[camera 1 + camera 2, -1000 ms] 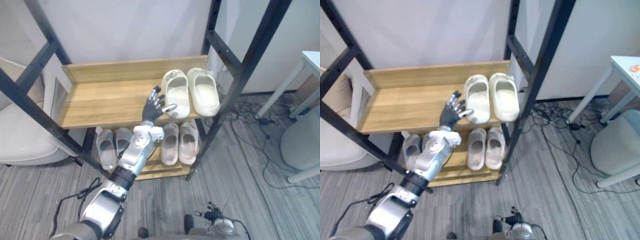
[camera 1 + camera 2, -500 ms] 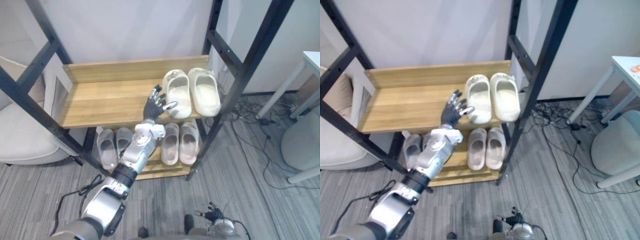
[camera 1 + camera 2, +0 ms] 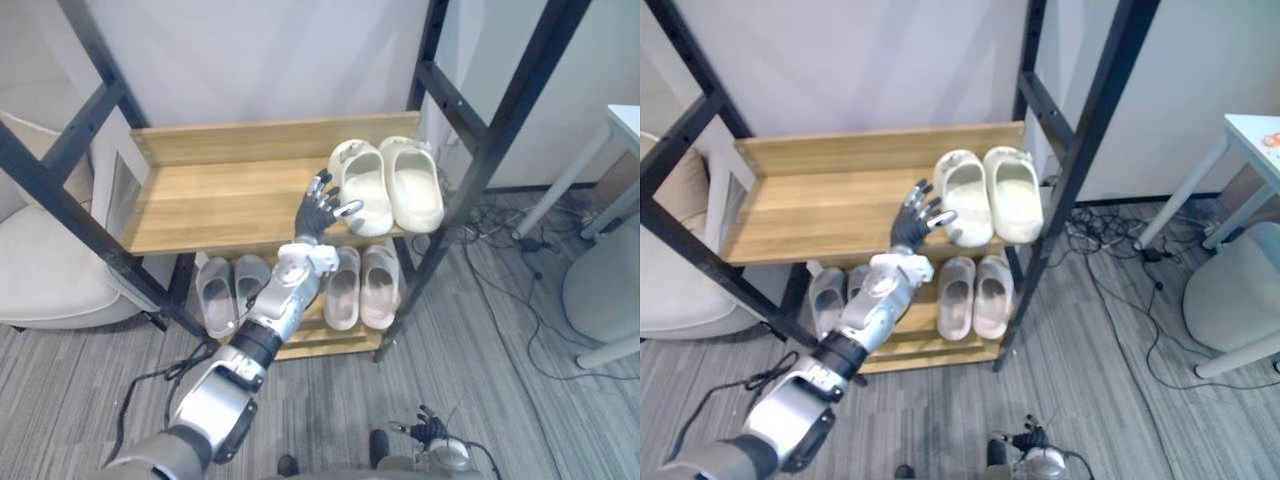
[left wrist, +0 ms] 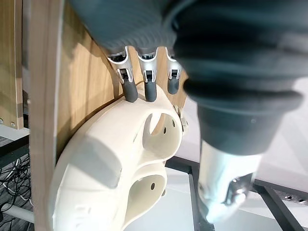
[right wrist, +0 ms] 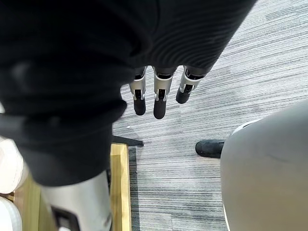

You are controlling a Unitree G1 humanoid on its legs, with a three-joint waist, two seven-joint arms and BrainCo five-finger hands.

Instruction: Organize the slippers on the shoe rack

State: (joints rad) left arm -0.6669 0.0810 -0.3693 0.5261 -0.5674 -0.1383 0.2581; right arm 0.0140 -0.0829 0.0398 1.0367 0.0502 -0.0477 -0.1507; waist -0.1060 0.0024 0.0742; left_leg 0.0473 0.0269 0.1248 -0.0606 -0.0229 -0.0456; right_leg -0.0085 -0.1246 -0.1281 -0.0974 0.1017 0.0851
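From the left eye view: reaches over the upper shelf (image 3: 220,195) of the shoe rack (image 3: 490,135) with the left hand (image 3: 322,205), now a little nearer the cream slippers (image 3: 385,185) than a second ago, thumb at the near end of the closer one. Reads as contact just made for a nudge, not a grasp. Finds the pair side by side at the shelf's right end, chunky, smooth and pale, with small holes near the rim. Below, on the lower shelf (image 3: 335,340), grey slippers (image 3: 225,290) and beige slippers (image 3: 360,285) already sit in pairs.

From the right eye view: much the same, with the hand against the closer cream slipper.

From the left wrist view: holds the fingers (image 4: 130,91) straight, tips touching the slipper's edge, nothing gripped.

From the right wrist view: hangs the right hand (image 5: 160,101) low over the carpeted floor (image 5: 192,192), straight and relaxed, holding nothing.
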